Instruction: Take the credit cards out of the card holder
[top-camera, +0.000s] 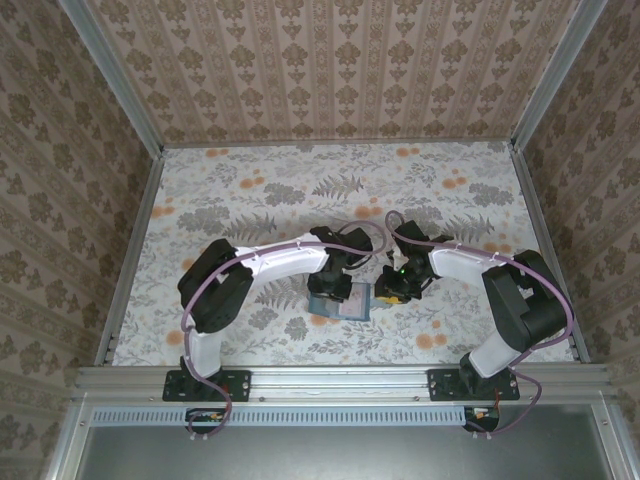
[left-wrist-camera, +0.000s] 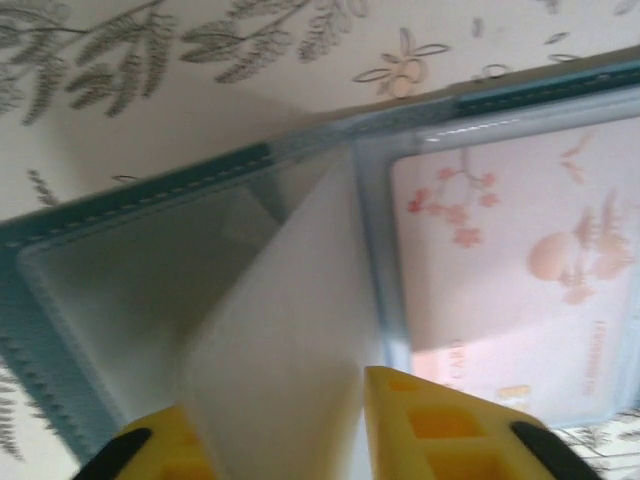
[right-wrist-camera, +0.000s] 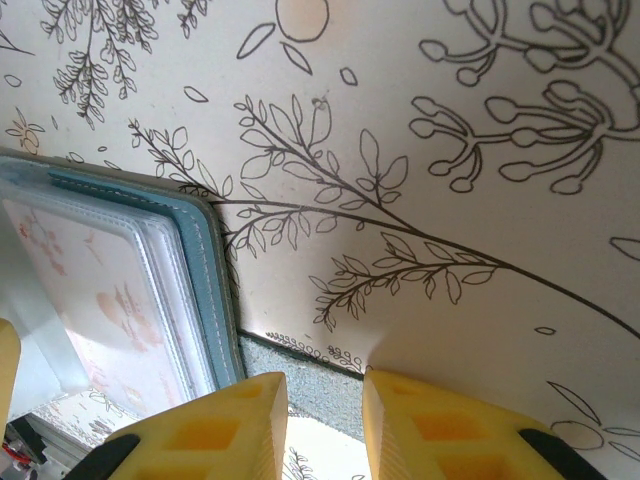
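Floral tablecloth carries the open card holder between both arms; left gripper opens around a pale leaf rising from its fold, pink card just beside; right gripper stands narrowly parted by the holder's corner, whether gripping I cannot tell.

Soft even light, overhead view sharp. Left wrist: card holder blurred, hazy. Right wrist crisp, faint shadows.

Bench with a floral-print cover: grey ferns, orange blossoms. Card holder lies opened out flat on it, teal outside down. Large fern print beyond the card holder, orange blossoms off to its right.
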